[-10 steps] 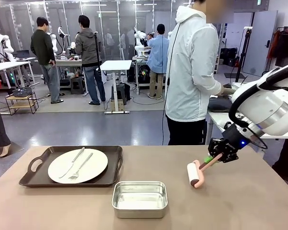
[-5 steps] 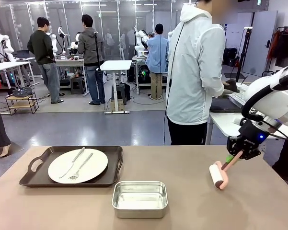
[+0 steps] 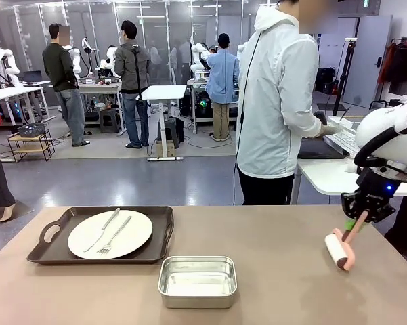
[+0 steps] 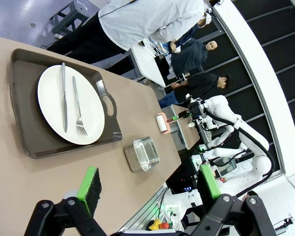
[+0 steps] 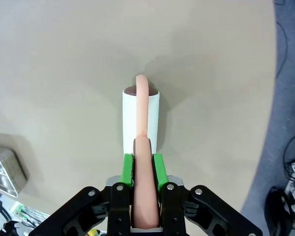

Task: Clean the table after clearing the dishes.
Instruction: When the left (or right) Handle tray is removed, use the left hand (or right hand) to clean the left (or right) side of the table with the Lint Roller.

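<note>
Table (image 3: 271,271) wiping is underway: the right gripper (image 3: 355,222), clamped on the lint roller (image 3: 337,249), has swept it to the right edge. One plate (image 3: 110,233) sits on the tray far-left; the left gripper (image 4: 149,183) gapes empty.

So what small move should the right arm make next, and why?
Probably carry the lint roller on to the right and lift it off the table: the right gripper is shut on its pink handle, the roller is near the right edge, and the stretch to its left is already swept.
</note>
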